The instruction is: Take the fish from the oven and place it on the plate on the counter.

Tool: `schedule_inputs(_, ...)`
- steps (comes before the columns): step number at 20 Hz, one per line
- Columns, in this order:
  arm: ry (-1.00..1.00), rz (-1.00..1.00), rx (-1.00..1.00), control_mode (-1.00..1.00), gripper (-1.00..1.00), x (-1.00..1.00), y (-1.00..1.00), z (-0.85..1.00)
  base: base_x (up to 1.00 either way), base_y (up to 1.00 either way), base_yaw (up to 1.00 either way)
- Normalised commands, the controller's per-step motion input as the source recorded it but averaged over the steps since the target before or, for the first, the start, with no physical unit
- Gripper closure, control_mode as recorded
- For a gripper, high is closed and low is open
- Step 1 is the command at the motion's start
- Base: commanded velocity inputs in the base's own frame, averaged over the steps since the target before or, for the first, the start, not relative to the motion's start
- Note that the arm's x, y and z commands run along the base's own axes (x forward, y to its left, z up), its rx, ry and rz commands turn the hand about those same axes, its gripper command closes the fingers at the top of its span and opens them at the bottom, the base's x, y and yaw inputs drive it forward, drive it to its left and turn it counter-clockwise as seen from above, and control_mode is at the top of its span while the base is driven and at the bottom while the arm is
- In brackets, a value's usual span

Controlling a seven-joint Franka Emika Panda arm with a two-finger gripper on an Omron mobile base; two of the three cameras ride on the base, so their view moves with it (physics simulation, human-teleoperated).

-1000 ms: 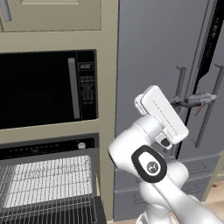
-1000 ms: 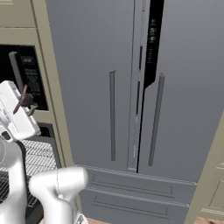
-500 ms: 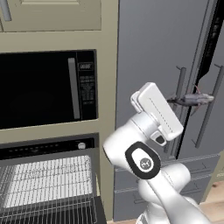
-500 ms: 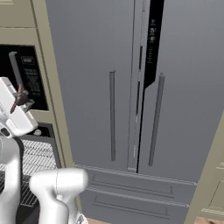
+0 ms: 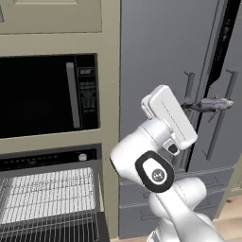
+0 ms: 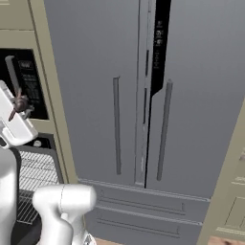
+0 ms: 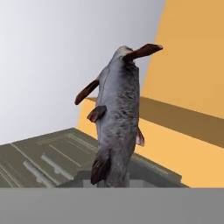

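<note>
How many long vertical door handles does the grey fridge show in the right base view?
2. One handle is on the left door, the other handle on the right door, either side of the centre seam. The drawers below carry horizontal bars, not counted.

Matt mottled grey fish (image 7: 117,113), smooth brushed-metal fridge (image 6: 100,76), glossy dark glass microwave (image 5: 42,97), wire oven rack (image 5: 47,194)

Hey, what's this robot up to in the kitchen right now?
The white arm's gripper is shut on a small grey fish and holds it out in the air in front of the grey fridge doors. In the hand view the fish sticks out from between the fingers. The oven, lower left, stands open with its wire rack showing, so the fish is out. It has not yet been set down on anything.
</note>
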Motion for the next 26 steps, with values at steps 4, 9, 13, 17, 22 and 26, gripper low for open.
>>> schedule_inputs(4,0.00,0.00,0.00,1.00,1.00,0.00,0.00,0.00,-0.49,-1.00,0.03)
schedule_inputs(9,0.00,0.00,0.00,1.00,1.00,0.00,0.00,0.00,-0.56,-1.00,0.00)
schedule_inputs(13,0.00,0.00,0.00,1.00,1.00,0.00,0.00,0.00,-0.41,-1.00,0.02)
schedule_inputs(17,0.00,0.00,0.00,1.00,1.00,0.00,0.00,0.00,-0.01,-1.00,0.10)
schedule_inputs(22,0.00,0.00,0.00,1.00,1.00,0.00,0.00,0.00,0.18,-1.00,0.15)
schedule_inputs(26,0.00,0.00,0.00,1.00,1.00,0.00,0.00,0.00,0.21,-1.00,0.16)
